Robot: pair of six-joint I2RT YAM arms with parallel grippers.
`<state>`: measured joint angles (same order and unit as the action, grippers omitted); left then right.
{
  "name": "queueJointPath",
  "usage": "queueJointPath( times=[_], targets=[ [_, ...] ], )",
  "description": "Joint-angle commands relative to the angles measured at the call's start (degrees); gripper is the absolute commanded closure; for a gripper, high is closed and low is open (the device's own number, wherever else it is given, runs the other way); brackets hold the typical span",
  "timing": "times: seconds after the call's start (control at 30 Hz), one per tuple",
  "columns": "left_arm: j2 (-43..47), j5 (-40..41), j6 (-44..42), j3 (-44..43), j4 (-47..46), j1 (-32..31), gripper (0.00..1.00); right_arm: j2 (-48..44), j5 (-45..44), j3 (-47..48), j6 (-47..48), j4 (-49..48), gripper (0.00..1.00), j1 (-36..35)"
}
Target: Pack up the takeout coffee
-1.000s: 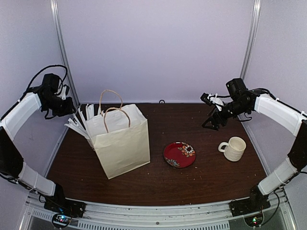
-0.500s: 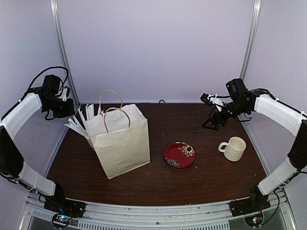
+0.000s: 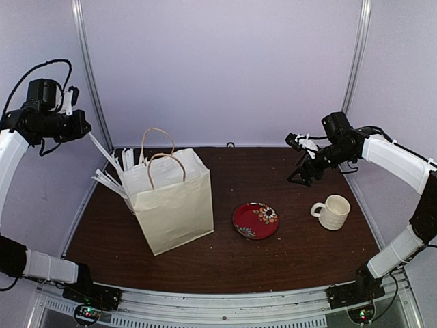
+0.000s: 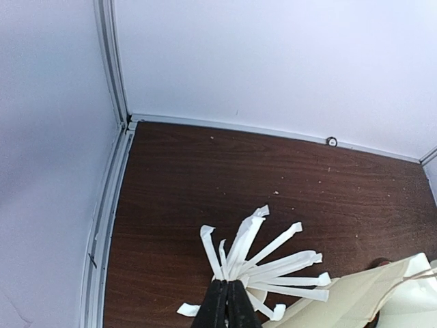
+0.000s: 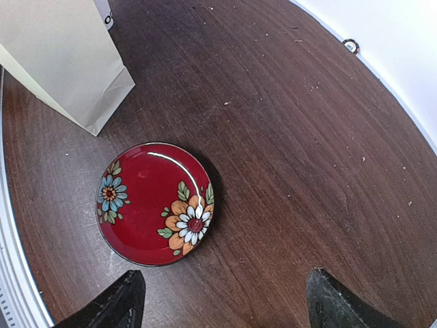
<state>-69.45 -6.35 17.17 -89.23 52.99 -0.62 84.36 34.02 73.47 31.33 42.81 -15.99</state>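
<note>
A dark wooden bench [image 3: 273, 266] sits enclosed by plain pale lilac walls [image 3: 225, 68], with grey metal posts [image 4: 110, 55] at the back corners.

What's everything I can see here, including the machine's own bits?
paper bag: one, cream, standing left of centre
white sticks: bunch, white, fanned behind bag's left side
paper cup: one, white with dark letters, behind bag
plate: one, red, flowered, mid-table
mug: one, cream, right of plate
table: one, dark brown
left pincer: one, black, raised, shut on one white stick
right pincer: one, black, open above table
</note>
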Motion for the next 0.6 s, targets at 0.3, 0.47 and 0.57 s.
queueJointPath(
  times=[0.3,0.47,0.57],
  targets=[
    [2.8,-1.94,-2.22,-12.7,5.77,-1.93,1.0,0.15,-0.62,-0.78,0.4,-0.69,0.15,0.08],
    [6.4,-15.19,-2.01,-15.39,1.1,-1.94,1.0,0.45,-0.8,-0.64,0.48,-0.77,0.15,0.08],
    [8.17,-19.91,0.04,-15.33,-2.05,-2.05,1.0,0.72,-0.88,-0.59,0.44,-0.75,0.15,0.08]
  ],
)
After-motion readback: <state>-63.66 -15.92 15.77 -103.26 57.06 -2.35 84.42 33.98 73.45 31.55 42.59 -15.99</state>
